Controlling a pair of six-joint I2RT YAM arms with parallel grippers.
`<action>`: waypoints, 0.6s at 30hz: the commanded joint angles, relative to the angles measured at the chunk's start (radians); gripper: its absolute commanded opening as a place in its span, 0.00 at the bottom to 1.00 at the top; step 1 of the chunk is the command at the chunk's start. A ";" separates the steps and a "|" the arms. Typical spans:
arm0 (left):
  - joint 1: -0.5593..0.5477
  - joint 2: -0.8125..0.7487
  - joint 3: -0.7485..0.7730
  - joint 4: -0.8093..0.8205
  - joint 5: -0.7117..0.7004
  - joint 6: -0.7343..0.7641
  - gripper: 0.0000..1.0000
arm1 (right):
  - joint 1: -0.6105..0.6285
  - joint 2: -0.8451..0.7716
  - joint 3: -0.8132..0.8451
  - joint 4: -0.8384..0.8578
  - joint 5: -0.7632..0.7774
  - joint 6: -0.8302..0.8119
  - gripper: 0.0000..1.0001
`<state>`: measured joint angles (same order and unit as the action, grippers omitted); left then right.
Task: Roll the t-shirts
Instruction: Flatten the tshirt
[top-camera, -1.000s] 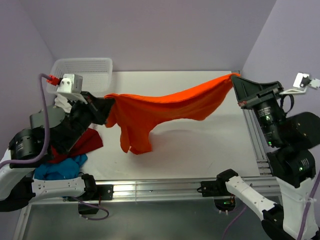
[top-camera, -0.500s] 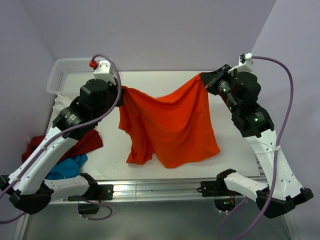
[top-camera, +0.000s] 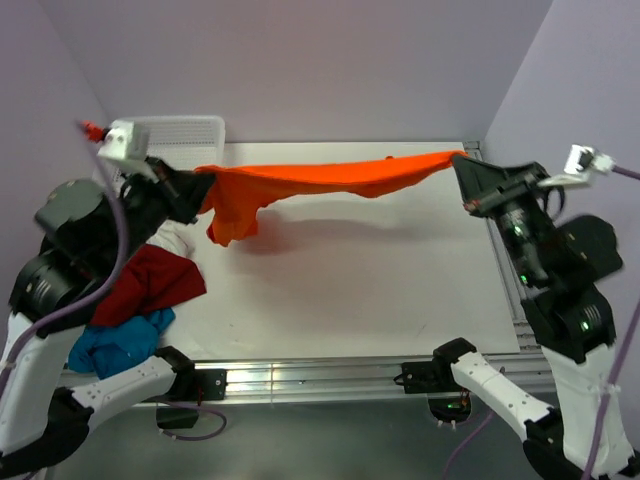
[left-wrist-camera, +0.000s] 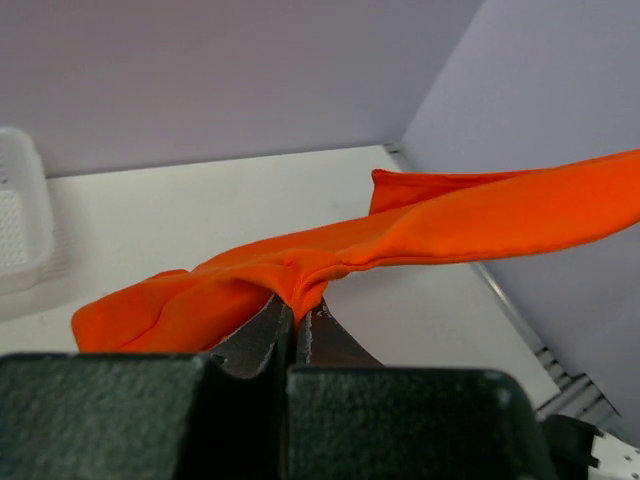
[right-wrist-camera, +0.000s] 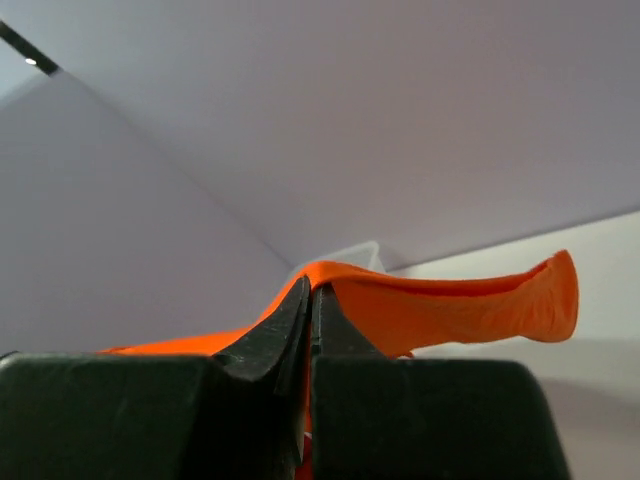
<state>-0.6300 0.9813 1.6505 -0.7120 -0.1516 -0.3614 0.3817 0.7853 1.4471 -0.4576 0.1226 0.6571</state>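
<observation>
I see the bright orange cloth t-shirt (top-camera: 320, 178) stretched taut in the air above the white worktop (top-camera: 380, 280). One end is pinched in my left jaws, the other in my right jaws, and both pairs are clamped tight on the fabric. A loose fold droops near the left.

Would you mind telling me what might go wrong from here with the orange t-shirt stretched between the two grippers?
The orange t-shirt hangs taut above the table, pinched only at its edges by the left gripper and right gripper; more pull may slip it free.
Near the left gripper it droops in a bunched fold, so it may land creased rather than flat.
The left arm sits close to the dark red t-shirt and could snag it.
</observation>
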 joint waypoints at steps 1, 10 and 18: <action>0.000 -0.127 -0.055 0.106 0.133 -0.013 0.00 | -0.004 -0.089 -0.008 0.030 -0.017 -0.002 0.00; 0.000 -0.006 0.087 0.075 0.074 -0.022 0.00 | -0.004 -0.026 0.061 -0.035 0.032 -0.027 0.00; 0.025 0.265 0.080 0.129 0.024 0.018 0.00 | -0.006 0.140 -0.037 -0.014 0.184 -0.004 0.00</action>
<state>-0.6254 1.1736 1.7958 -0.6540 -0.1287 -0.3740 0.3817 0.8894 1.4910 -0.4946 0.2226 0.6529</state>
